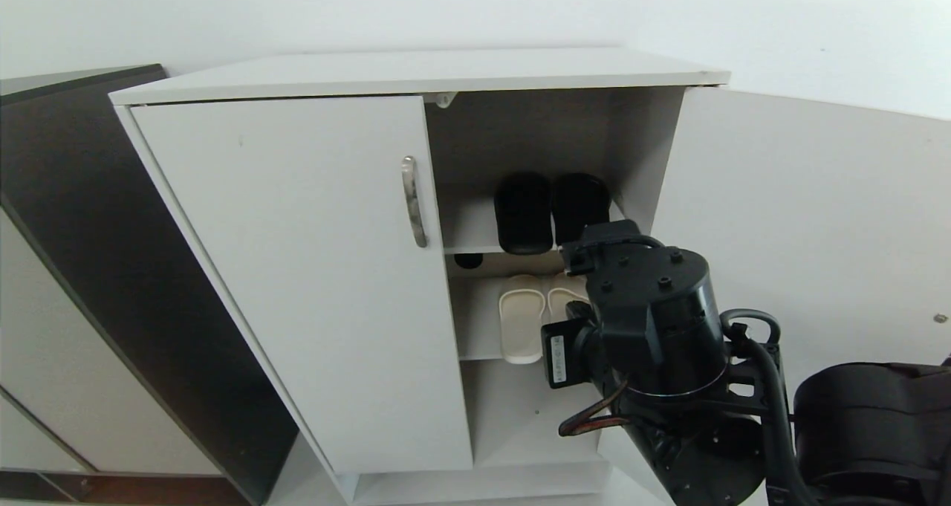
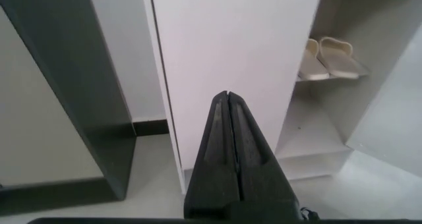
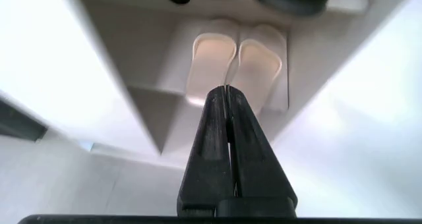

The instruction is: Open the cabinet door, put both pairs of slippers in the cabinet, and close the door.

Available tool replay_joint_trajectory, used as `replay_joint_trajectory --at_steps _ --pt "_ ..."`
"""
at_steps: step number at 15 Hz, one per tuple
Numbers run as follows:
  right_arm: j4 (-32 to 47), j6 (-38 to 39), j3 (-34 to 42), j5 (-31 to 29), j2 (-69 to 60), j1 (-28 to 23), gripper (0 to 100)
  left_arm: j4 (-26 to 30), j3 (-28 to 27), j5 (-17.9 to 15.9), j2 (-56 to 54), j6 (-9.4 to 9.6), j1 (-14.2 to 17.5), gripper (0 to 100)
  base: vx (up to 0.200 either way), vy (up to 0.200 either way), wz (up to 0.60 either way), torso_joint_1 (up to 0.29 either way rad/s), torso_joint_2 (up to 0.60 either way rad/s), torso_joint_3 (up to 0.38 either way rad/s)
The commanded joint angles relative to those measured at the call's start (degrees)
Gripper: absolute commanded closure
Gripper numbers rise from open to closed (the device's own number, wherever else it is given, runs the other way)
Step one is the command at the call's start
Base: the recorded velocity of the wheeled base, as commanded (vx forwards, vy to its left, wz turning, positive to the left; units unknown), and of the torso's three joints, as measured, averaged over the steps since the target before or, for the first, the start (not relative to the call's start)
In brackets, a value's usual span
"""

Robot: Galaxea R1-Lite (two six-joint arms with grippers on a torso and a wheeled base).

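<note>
Head view: black slippers on upper shelf, cream slippers below, right door wide open; right end effector and left end effector pressed together, empty; door could hit the right arm near the cream slippers if swung shut now.

No text, number or sign can be read. A small white label is seen on the side of the black wrist block of the right arm, in the head view; dark print is carried on it, but it is too small to be made out.
</note>
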Motion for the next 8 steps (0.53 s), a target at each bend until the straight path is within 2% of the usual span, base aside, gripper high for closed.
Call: replay_joint_trajectory --at_steps 1,8 --pt "0.0 0.0 0.1 0.0 0.2 0.0 100 0.0 0.0 0.0 0.0 0.02 0.0 100 -0.200 0.000 0.00 0.002 0.00 0.002" --pt "-0.1 0.0 0.5 0.0 0.2 0.0 100 0.0 0.0 0.0 0.0 0.02 0.0 100 -0.200 0.000 0.00 0.004 0.00 0.001"
